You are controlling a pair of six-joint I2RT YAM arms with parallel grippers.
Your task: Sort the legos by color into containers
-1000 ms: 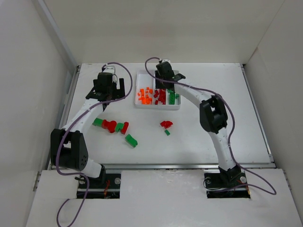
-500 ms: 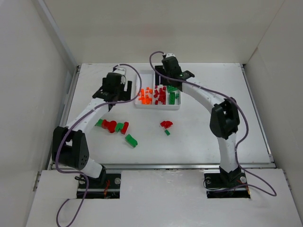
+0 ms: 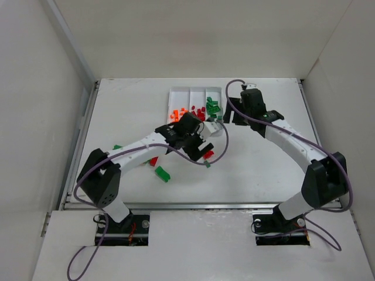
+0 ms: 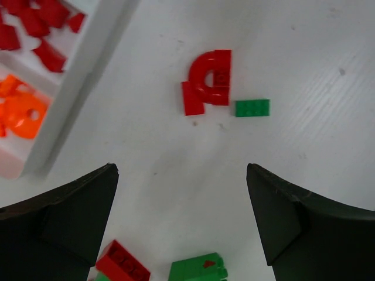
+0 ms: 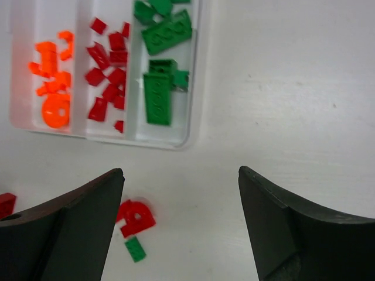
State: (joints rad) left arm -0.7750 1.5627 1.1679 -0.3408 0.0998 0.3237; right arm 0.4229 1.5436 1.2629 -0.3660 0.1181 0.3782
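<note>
Legos (image 4: 208, 88) up next: red arch (image 4: 205, 75) with small green plate (image 4: 252, 108) just beside it, on table (image 4: 328, 47) straight ahead of left claw (image 4: 180, 187), a little toward its right finger. Plate's long axis parallel to the finger-to-finger line. Left claw fingers apart, nothing held; the nearer arm. Right claw (image 5: 180, 193) fingers apart, empty; tray (image 5: 194, 88) ahead of it, same pair off its left finger. Probably a left-arm pick.

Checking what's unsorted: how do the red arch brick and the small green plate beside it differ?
Shape: the red arch brick is curved, the green plate a flat rectangle. Size: the arch is bigger than the plate. Both lie on the table, outside the tray.
</note>
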